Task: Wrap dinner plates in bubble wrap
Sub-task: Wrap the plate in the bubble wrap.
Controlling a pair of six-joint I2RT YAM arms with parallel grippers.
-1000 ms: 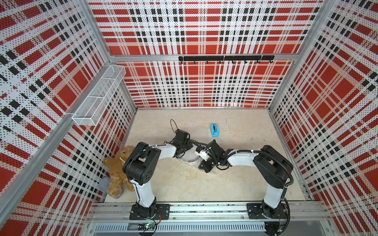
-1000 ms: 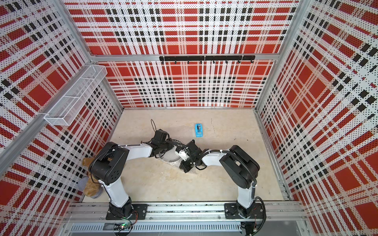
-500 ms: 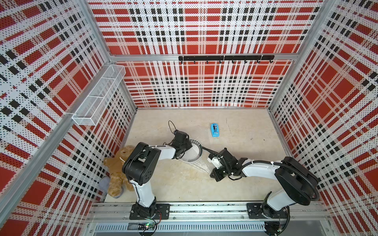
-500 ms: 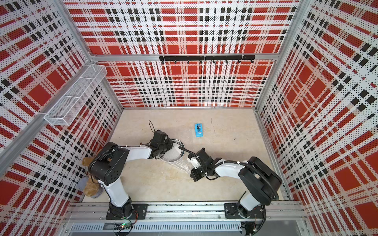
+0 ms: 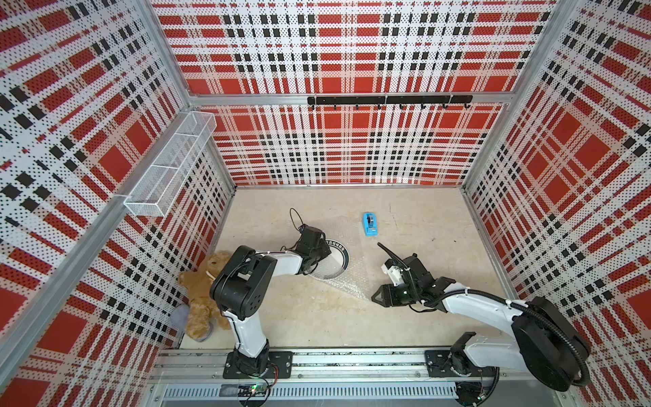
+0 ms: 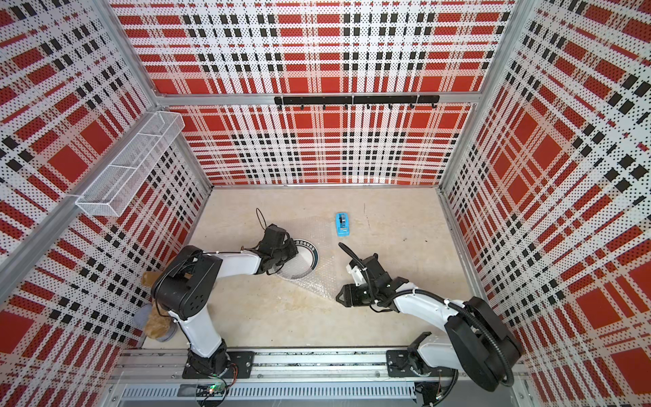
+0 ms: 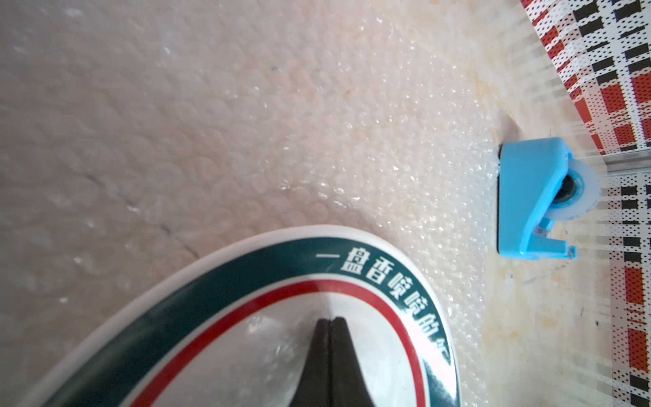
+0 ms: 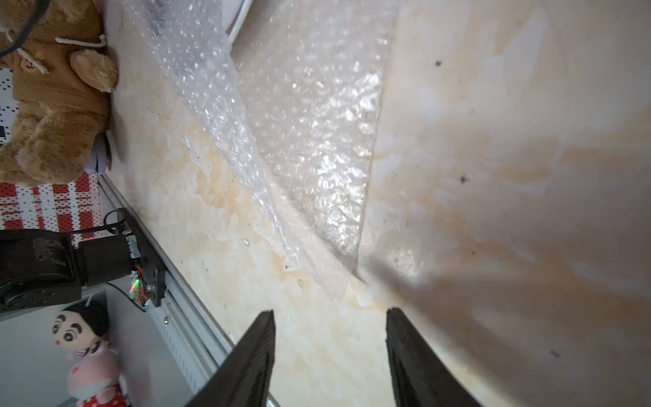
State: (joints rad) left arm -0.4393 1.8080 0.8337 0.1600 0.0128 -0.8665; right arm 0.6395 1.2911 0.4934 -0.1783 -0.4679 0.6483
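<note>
In a top view, the plate point(image 5: 336, 259) lies on the wrap point(image 5: 355, 278) on the desk point(image 5: 422, 229). One flap seems to lie over it, so most folding is left to do.

Left wrist: the left fingers point(image 7: 317, 359) are clenched empty on the plate's middle.

Right wrist: the right fingers point(image 8: 253, 359) are released, near the wrap's corner.

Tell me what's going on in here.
Two robot arms are wrapping a plate in bubble wrap. The plate lies on the sheet, with part of the sheet seemingly folded over it. The left gripper, shut, is down on the plate's white middle. The right gripper is open and empty, just off the sheet's near corner. A blue tape dispenser sits at the sheet's far edge.
</note>
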